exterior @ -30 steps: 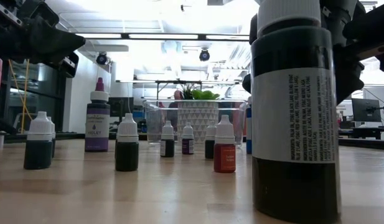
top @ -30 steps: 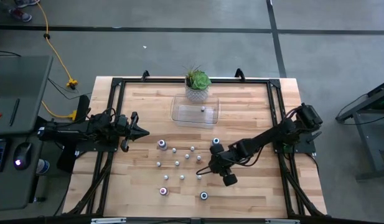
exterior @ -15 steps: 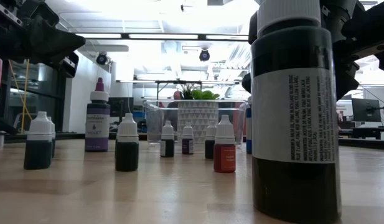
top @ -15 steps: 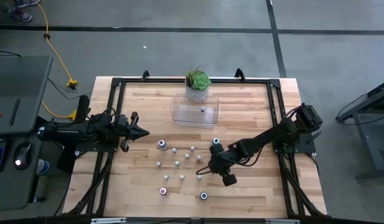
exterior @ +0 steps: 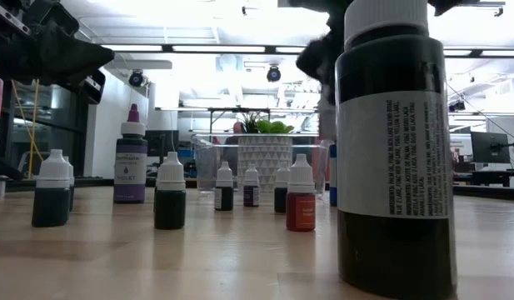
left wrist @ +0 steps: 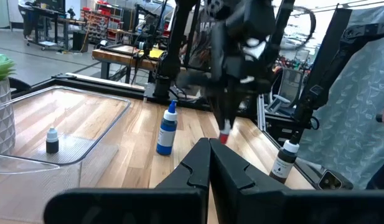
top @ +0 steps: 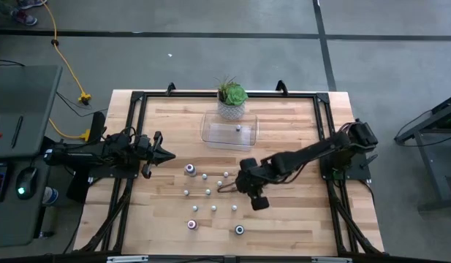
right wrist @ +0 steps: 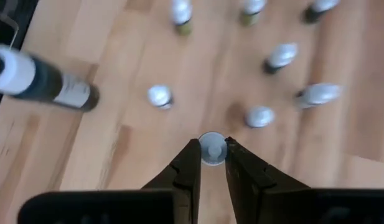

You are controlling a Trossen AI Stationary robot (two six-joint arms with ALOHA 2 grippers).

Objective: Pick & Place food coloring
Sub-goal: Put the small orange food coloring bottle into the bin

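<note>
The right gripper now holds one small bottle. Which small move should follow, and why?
Probably carry it toward the clear tray. The right gripper is shut on a white-capped bottle, lifted off the table, and the tray already holds one bottle.

plant [top: 231, 93]: table's far edge | clear tray [top: 213, 135]: touching it, apparently
</note>
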